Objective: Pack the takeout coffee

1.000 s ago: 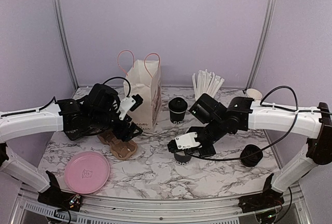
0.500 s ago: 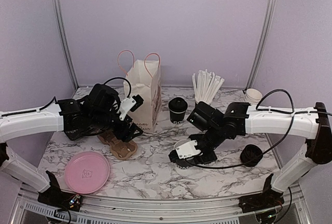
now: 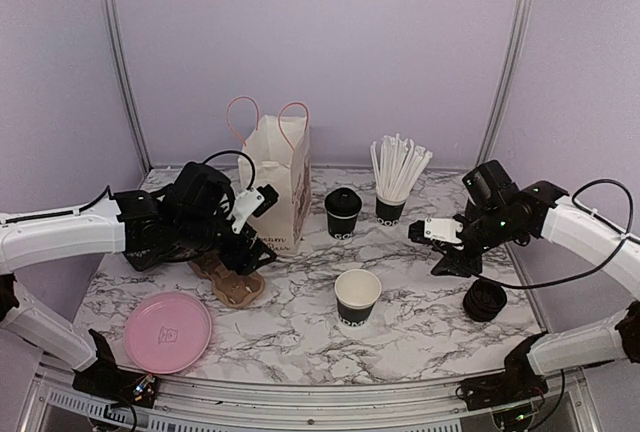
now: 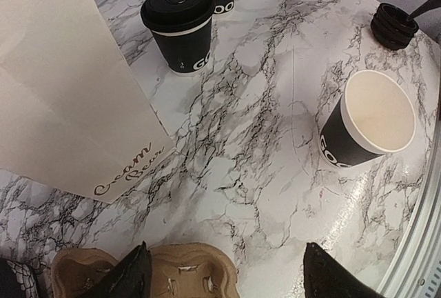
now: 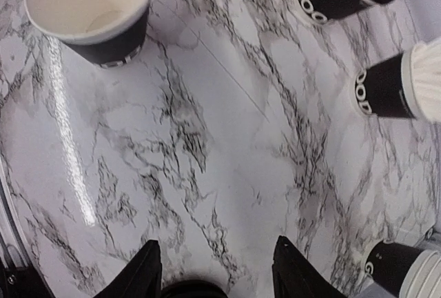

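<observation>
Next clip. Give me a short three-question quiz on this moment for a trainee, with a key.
1. True or false: the lidded cup is already inside the paper bag.
2. The open cup in the middle holds: A) straws, B) nothing, C) a lid.
3. Which arm's fingers hang above the cardboard carrier?
Key: 1 false, it stands beside the bag. 2 B. 3 the left fingers, spread open.
</observation>
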